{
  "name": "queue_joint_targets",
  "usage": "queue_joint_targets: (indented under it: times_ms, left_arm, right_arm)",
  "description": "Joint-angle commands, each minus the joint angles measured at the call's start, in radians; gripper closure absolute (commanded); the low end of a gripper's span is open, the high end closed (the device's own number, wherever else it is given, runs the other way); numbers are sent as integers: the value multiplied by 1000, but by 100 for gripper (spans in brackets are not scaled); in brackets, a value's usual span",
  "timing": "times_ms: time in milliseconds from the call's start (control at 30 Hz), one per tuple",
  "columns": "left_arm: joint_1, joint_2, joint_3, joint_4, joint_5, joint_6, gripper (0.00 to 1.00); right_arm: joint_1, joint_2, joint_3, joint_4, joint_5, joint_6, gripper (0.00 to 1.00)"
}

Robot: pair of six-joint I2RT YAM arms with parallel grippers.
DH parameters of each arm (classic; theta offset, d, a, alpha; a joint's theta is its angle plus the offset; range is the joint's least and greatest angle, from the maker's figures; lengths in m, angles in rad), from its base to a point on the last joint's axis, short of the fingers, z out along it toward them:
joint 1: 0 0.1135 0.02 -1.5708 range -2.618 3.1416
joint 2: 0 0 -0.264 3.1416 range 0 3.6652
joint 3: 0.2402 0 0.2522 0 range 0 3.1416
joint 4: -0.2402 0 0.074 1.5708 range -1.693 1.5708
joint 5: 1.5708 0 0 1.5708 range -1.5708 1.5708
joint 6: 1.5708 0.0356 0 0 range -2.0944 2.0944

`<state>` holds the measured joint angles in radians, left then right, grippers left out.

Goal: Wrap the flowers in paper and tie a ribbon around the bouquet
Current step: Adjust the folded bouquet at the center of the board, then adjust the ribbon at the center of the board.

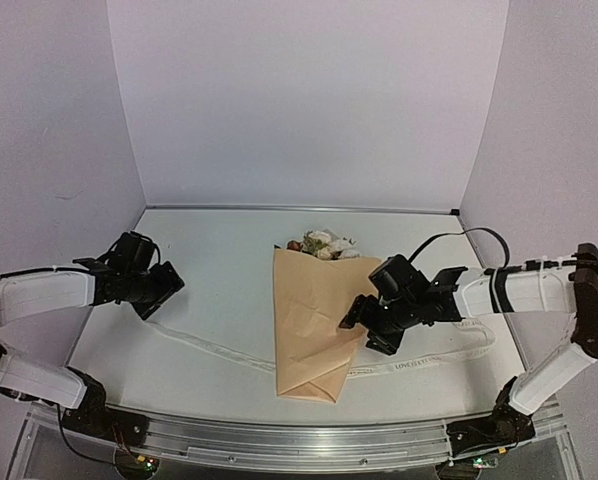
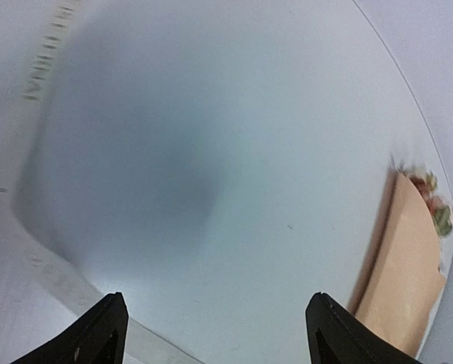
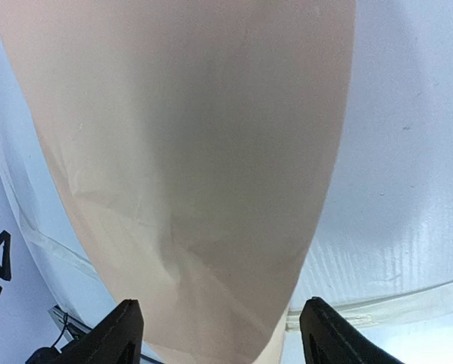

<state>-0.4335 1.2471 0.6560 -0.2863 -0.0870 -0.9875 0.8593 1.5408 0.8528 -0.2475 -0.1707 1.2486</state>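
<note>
My left pincer and right pincer both gape wide and empty; the bouquet lies between them across the ribbon, which looks limp, light and prone to bunching, so I would pinch its free ends on either side.

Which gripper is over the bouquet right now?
The right gripper: it hangs open above the bouquet's lower right side. The left gripper is off to the left, open over the table near the ribbon's end.
</note>
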Motion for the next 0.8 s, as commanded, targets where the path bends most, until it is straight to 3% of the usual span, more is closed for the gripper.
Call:
queue_joint_targets:
  times_ms: [0,100,433,667,767]
  left_arm:
    - [97,-85,-31,-195,-191,-87,16]
    - [110,-98,-31,-244,-240,-115,16]
    - [128,8,-58,-195,-211,-158,23]
    - [150,123,-44,-145,-207,-136,26]
    - [168,158,-52,-103,-182,-118,33]
  right_arm:
    - [4,-103,-30,-151,111,-159,12]
    - [3,-166,-51,-228,201,-207,2]
    - [-46,-404,-167,-407,477,-219,2]
    - [-183,-512,-229,-537,419,-239,2]
    - [-234,-536,-243,-589,403,-257,2]
